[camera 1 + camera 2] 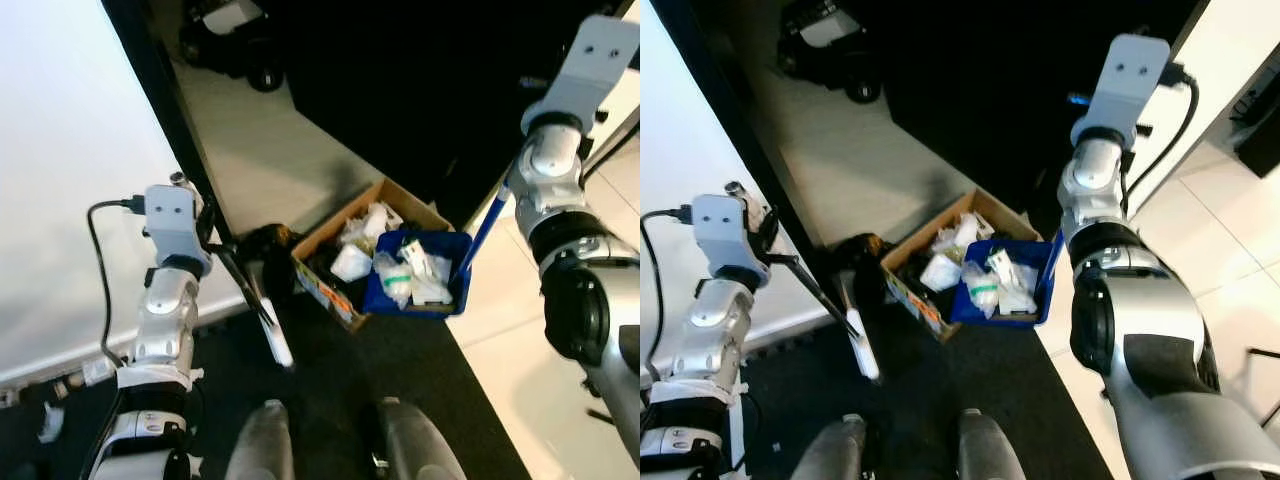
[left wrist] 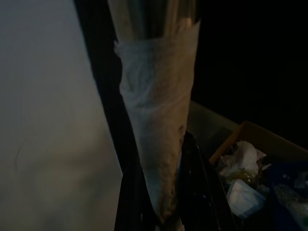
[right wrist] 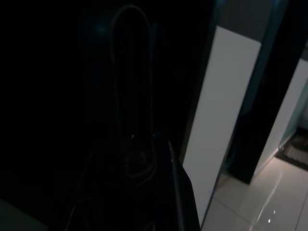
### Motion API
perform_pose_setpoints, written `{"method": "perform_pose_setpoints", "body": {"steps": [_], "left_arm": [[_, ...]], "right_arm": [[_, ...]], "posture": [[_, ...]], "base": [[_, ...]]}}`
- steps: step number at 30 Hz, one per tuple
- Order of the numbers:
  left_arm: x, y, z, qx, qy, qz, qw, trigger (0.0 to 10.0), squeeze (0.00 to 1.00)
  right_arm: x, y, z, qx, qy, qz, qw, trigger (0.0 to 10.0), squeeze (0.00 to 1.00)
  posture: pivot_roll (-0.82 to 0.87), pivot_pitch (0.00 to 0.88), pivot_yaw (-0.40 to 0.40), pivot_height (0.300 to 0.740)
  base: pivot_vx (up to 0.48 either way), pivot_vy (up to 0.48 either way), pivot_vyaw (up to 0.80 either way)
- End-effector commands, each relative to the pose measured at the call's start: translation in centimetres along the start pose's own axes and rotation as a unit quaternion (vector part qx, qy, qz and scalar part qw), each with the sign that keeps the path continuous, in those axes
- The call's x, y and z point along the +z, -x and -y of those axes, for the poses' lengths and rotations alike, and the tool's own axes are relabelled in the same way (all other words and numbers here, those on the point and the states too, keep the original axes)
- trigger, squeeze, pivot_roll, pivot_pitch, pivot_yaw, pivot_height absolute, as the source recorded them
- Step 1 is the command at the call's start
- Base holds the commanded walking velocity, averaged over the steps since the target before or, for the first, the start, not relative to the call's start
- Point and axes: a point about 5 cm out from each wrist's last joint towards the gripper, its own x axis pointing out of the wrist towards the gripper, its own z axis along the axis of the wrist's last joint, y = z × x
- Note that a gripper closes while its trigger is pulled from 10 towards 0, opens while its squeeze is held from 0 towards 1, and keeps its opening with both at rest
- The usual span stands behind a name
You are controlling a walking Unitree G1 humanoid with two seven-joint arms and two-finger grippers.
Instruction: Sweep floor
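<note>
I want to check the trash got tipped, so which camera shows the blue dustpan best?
The left eye view: the dustpan is whole, full of litter, over the box. The right eye matches. The left wrist catches a dim corner.

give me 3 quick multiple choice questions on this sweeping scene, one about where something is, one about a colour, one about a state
1. Where is the blue dustpan?
A. Held over the open cardboard box
B. Flat on the pale tiles
C. Leaning on the white wall

2. What colour is the dustpan's handle?
A. Red
B. Blue
C. Yellow

3. What state is the cardboard box in?
A. Taped shut
C. Crushed flat
B. Open, with crumpled white waste inside

Answers:
1. A, the pan sits over the box's right side in the head views, its handle rising toward the right arm.
2. B, the handle is the same blue as the pan.
3. B, the top is open and pale wrappers lie inside; the pan also carries waste.
</note>
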Motion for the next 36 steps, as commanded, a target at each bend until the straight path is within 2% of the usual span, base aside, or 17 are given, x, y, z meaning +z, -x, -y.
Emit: {"method": "perform_pose_setpoints", "body": {"steps": [1,8,12,15,19,21,31,36], "left_arm": [[1.0,0.0,-0.6,0.009,-0.006,0.023,1.0,10.0,0.0],[1.7,0.0,-0.8,0.012,-0.009,0.037,0.999,10.0,0.0],[1.8,0.2,-0.7,0.008,-0.016,0.038,0.999,10.0,0.0],[1.9,0.3,-0.6,0.006,-0.018,0.039,0.999,10.0,0.0],[2.0,0.3,-0.6,0.001,-0.025,0.042,0.999,10.0,0.0],[2.1,0.3,-0.7,0.001,-0.026,0.042,0.999,10.0,0.0],[2.2,0.3,-0.8,0.001,-0.03,0.044,0.999,10.0,0.0],[2.3,0.2,-0.7,0.001,-0.028,0.045,0.999,10.0,0.0]], "right_arm": [[1.4,-0.6,-0.5,0.005,0.007,0.022,1.0,10.0,0.0],[2.5,-0.6,-2.3,0.013,0.009,0.024,1.0,10.0,0.0],[3.6,-0.2,-4.3,0.031,0.061,0.061,0.996,10.0,0.0],[4.0,0.0,-5.0,0.038,0.072,0.075,0.994,10.0,0.0],[5.1,1.0,-7.3,0.064,0.091,0.124,0.986,10.0,0.0],[5.2,1.2,-7.7,0.068,0.092,0.133,0.984,10.0,0.0],[6.4,1.9,-9.3,0.067,0.059,0.143,0.986,10.0,0.0],[7.4,1.8,-9.9,0.042,0.004,0.122,0.992,10.0,0.0]], "posture": [[0.09,0.159,-0.116,0.74],[0.1,0.186,-0.13,0.74],[0.11,0.191,-0.131,0.74],[0.11,0.19,-0.13,0.74],[0.12,0.184,-0.13,0.74],[0.12,0.184,-0.13,0.74],[0.11,0.181,-0.125,0.74],[0.12,0.175,-0.127,0.74]], "base": [[0.0,0.0,0.0],[0.0,0.0,0.0],[0.0,0.0,0.0],[0.0,0.0,0.0],[0.0,0.0,0.0],[0.0,0.0,0.0],[0.0,0.0,0.0],[0.0,0.0,0.0]]}}
